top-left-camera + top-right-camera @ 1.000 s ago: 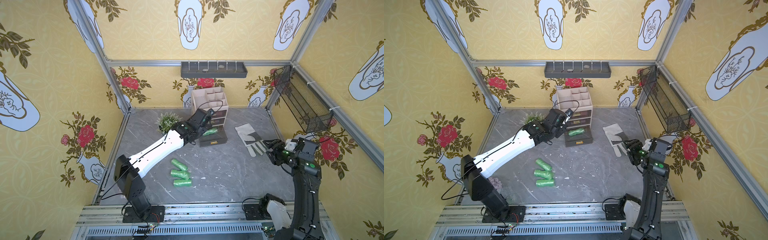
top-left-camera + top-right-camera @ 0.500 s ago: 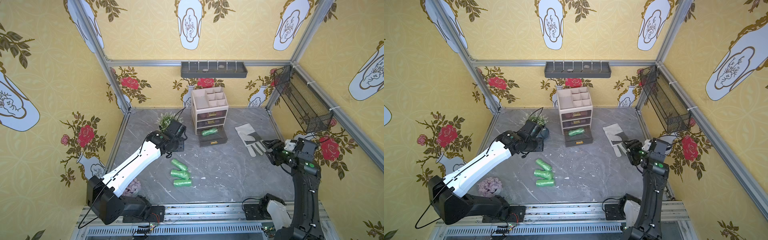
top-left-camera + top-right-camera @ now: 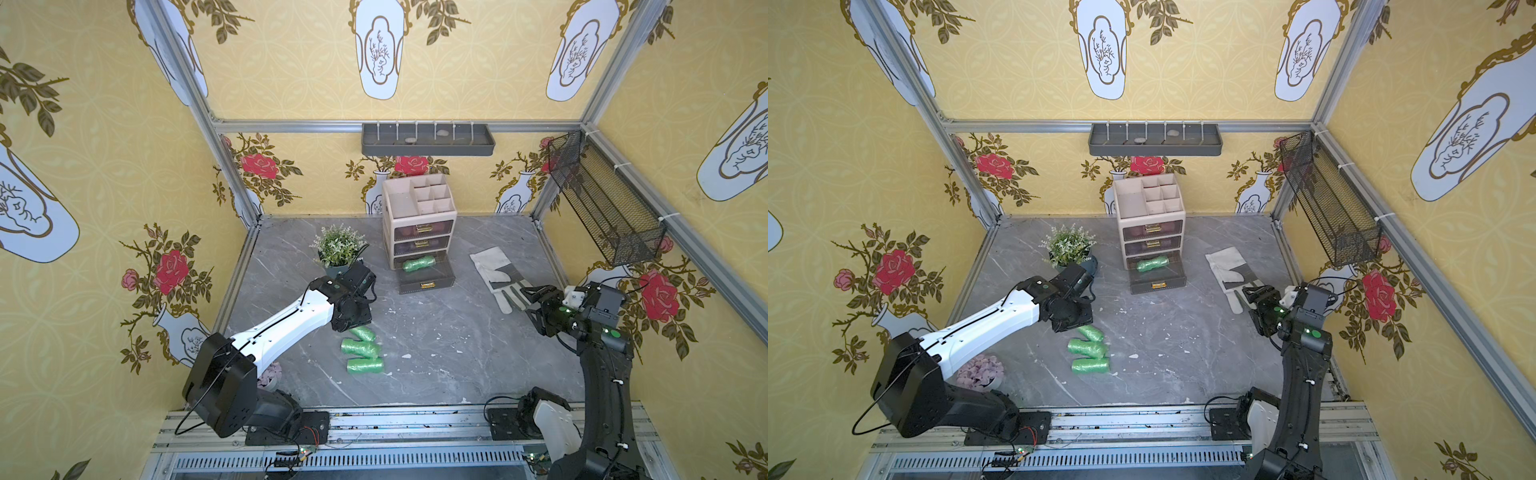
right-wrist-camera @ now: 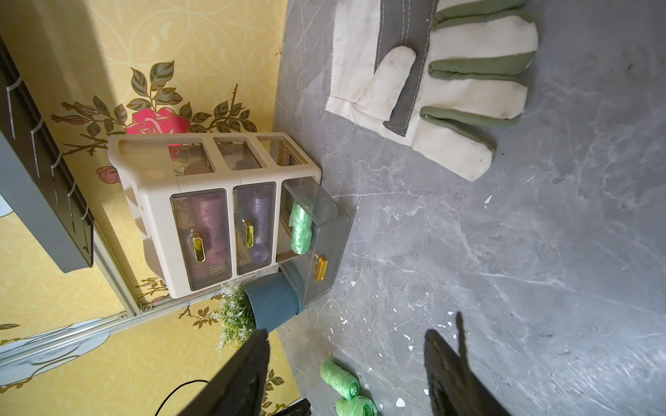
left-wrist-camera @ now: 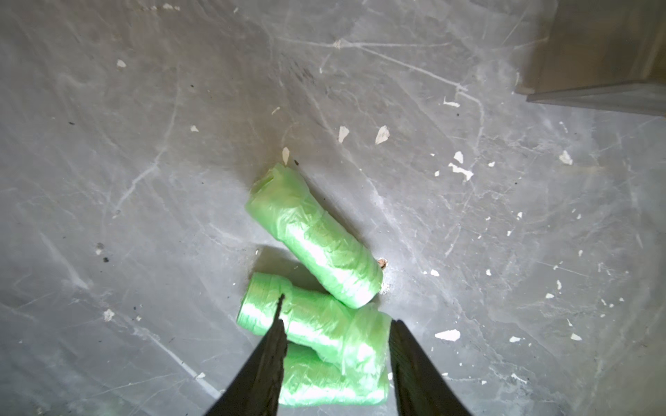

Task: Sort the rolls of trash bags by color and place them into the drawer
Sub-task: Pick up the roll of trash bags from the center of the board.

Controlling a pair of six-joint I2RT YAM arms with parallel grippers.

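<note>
Three green rolls lie on the table just beneath the left gripper, which is parted and empty, the middle roll lying lengthwise along the jaws' closing line; the right gripper, likewise parted and empty, hangs well apart.

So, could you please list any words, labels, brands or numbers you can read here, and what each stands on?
No readable text anywhere.
The green rolls, the drawer unit, the glove and the wallpaper bear no print; any marking on the arms is too small to tell.
</note>
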